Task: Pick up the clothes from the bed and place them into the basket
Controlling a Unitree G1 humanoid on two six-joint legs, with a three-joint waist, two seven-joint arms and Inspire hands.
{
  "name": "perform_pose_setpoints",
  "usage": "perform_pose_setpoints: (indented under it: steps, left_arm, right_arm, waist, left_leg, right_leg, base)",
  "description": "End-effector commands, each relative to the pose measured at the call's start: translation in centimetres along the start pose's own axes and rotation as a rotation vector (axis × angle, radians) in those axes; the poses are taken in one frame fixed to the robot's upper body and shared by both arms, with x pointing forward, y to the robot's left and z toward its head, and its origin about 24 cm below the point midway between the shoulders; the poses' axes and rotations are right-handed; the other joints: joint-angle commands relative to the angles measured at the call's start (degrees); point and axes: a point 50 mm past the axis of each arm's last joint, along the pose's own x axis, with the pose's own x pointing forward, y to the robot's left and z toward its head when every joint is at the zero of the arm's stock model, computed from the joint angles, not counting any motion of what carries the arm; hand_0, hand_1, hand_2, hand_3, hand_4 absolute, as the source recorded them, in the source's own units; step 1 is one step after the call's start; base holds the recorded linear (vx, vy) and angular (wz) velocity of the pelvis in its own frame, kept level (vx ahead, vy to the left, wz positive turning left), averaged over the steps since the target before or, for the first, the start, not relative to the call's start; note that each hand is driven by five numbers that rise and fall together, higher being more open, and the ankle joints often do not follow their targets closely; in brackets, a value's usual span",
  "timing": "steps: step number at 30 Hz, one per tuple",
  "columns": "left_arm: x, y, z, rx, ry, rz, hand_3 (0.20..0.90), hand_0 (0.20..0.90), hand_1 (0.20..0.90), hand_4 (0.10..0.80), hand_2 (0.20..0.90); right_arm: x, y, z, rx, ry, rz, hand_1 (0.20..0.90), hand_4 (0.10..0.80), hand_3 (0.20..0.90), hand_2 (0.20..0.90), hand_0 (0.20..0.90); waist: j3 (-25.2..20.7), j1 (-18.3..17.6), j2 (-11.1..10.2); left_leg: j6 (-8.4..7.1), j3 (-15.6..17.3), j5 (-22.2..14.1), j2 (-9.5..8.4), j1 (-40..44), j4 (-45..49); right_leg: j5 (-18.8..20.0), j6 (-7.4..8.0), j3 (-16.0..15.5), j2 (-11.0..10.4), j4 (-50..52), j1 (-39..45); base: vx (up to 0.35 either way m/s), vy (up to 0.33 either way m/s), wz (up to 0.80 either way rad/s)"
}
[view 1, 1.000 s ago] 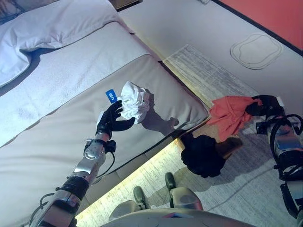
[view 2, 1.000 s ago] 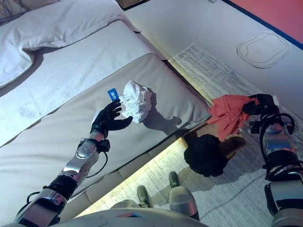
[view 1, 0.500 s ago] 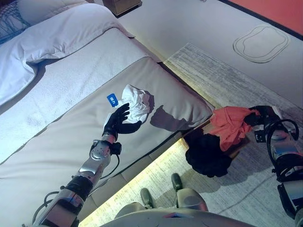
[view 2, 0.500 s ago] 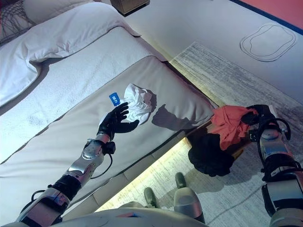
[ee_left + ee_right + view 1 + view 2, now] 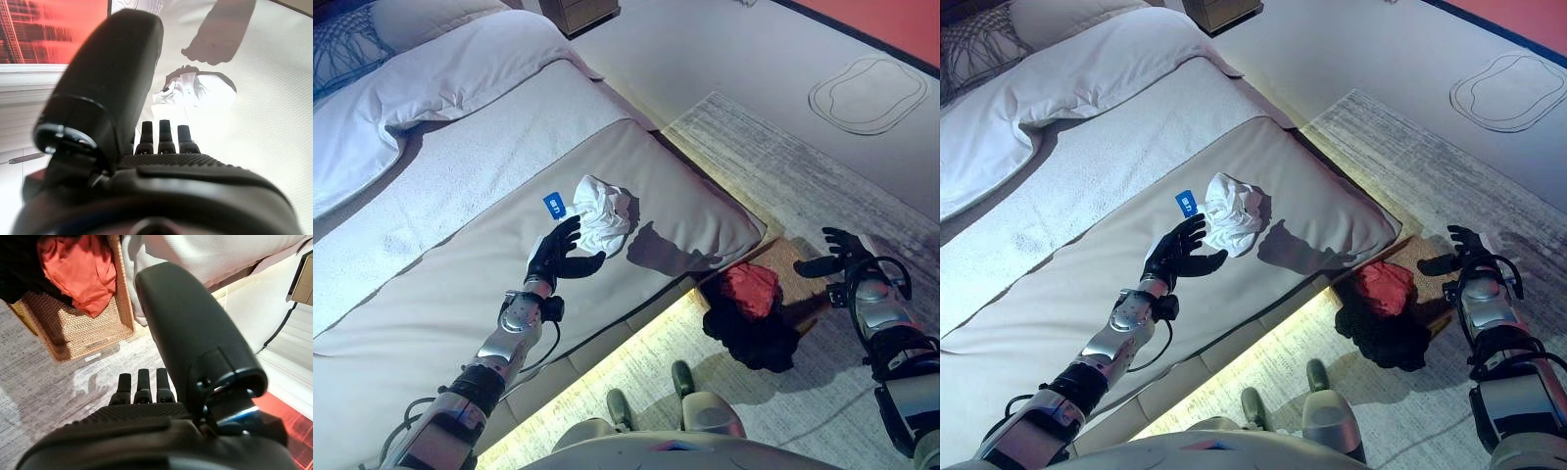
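Observation:
A crumpled white garment (image 5: 603,214) with a blue tag (image 5: 554,205) lies on the grey bed cover (image 5: 431,294). My left hand (image 5: 558,255) is open, its fingers just short of the garment's near side; the garment also shows in the left wrist view (image 5: 200,93). A woven basket (image 5: 93,328) stands on the rug beside the bed and holds a red garment (image 5: 749,289) on top of a black one (image 5: 749,333). My right hand (image 5: 837,257) is open and empty, above the rug just right of the basket.
White pillows and a duvet (image 5: 421,88) lie at the head of the bed. A pale grey rug (image 5: 773,166) covers the floor by the bed, with a lit strip under the bed edge. A wooden nightstand (image 5: 587,10) stands at the far end.
My right hand has let go of the red garment, which now lies in the basket on the black one. The right hand has opened. The left hand stays by the white garment.

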Motion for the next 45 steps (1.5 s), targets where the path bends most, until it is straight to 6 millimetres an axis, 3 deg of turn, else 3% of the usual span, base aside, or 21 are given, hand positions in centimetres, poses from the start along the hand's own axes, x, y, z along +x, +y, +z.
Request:
perform_pose_setpoints:
  steps: [1,6,12,14,21,27,35,41,45]
  left_arm:
    - [0.7,0.1,2.7,0.024,-0.165,-0.004,0.900,0.900,0.900,0.800,0.900]
    - [0.6,0.4,2.8,0.009,-0.166,0.022,0.900,0.900,0.900,0.800,0.900]
    - [0.3,0.6,2.2,-0.010,-0.151,0.060,0.900,0.900,0.900,0.800,0.900]
    - [0.3,0.6,2.1,-0.006,-0.147,0.065,0.900,0.900,0.900,0.800,0.900]
    - [-0.1,1.1,1.8,0.060,-0.150,0.064,0.900,0.900,0.900,0.800,0.900]
    - [0.1,1.5,4.0,0.077,-0.253,-0.012,0.900,0.900,0.900,0.800,0.900]
    - [-0.8,2.0,5.0,0.090,-0.327,-0.038,0.900,0.900,0.900,0.800,0.900]
    - [-1.8,2.2,5.3,0.104,-0.377,-0.049,0.900,0.900,0.900,0.800,0.900]
    - [-2.4,2.4,6.2,0.083,-0.424,-0.056,0.900,0.900,0.900,0.800,0.900]
  right_arm:
    - [0.3,-2.3,2.7,0.007,-0.117,-0.124,0.900,0.800,0.900,0.900,0.900]
    - [0.1,-2.4,4.8,0.017,-0.204,-0.163,0.900,0.800,0.900,0.900,0.900]
    - [-1.2,-2.1,11.4,-0.055,-0.456,-0.228,0.900,0.800,0.900,0.900,0.900]
    - [-1.5,-2.1,12.7,-0.077,-0.500,-0.245,0.900,0.800,0.900,0.900,0.900]
    - [-2.4,-2.2,18.5,-0.143,-0.632,-0.254,0.900,0.800,0.900,0.900,0.900]
    - [-3.0,-5.7,22.7,-0.128,-0.676,-0.330,0.900,0.800,0.900,0.900,0.900]
    - [-3.9,-8.0,26.2,-0.150,-0.672,-0.408,0.900,0.800,0.900,0.900,0.900]
    - [-4.3,-10.1,27.5,-0.097,-0.642,-0.452,0.900,0.800,0.900,0.900,0.900]
    - [-4.4,-11.5,27.8,-0.094,-0.601,-0.503,0.900,0.800,0.900,0.900,0.900]
  waist:
    - [-3.4,1.1,-2.2]
    - [-3.2,1.4,-2.4]
    - [-3.2,2.9,-2.9]
    - [-3.2,3.4,-3.1]
    - [-1.8,8.7,-3.7]
    - [3.3,13.5,-2.5]
    - [12.0,19.4,-0.9]
    - [16.3,23.4,0.2]
    - [16.3,25.3,1.1]
  left_leg:
    - [-0.64,-0.4,-6.5,1.48,-2.5,3.8]
    - [-0.59,-1.1,-6.5,1.38,-2.5,3.7]
    - [-0.61,-3.6,-6.5,0.90,-2.6,3.7]
    - [-0.62,-4.3,-6.4,0.75,-2.8,3.8]
    - [-0.87,-8.6,-5.8,0.03,-6.0,5.9]
    - [-1.13,-13.7,-5.4,-2.01,-13.1,11.4]
    - [-0.01,-19.2,-7.1,-5.16,-25.2,25.0]
    - [0.64,-20.5,-9.8,-7.43,-32.4,33.5]
    - [1.46,-20.8,-10.0,-8.32,-40.0,38.0]
  right_leg:
    - [-2.4,1.97,-1.9,-1.0,4.5,-3.3]
    - [-2.5,1.91,-1.8,-1.1,4.7,-3.2]
    - [-3.2,1.52,-2.7,-1.2,5.2,-2.6]
    - [-3.5,1.39,-3.2,-1.3,5.4,-2.5]
    - [-6.6,0.22,-8.3,-2.6,10.0,-3.3]
    - [-9.7,-1.61,-13.3,-4.0,15.5,-7.3]
    - [-15.6,-4.33,-17.3,-6.4,32.1,-17.1]
    - [-20.8,-5.55,-18.6,-8.2,44.0,-23.3]
    - [-22.2,-6.17,-19.5,-8.4,49.9,-30.6]
  base:
    - [0.000,0.000,0.00]
    - [0.000,0.000,0.00]
    - [0.024,0.005,0.02]
    - [0.049,0.002,0.14]
    - [0.040,0.003,0.32]
    - [-0.084,-0.013,0.51]
    - [-0.049,-0.031,0.47]
    - [0.061,-0.033,0.32]
    - [-0.005,-0.032,0.30]
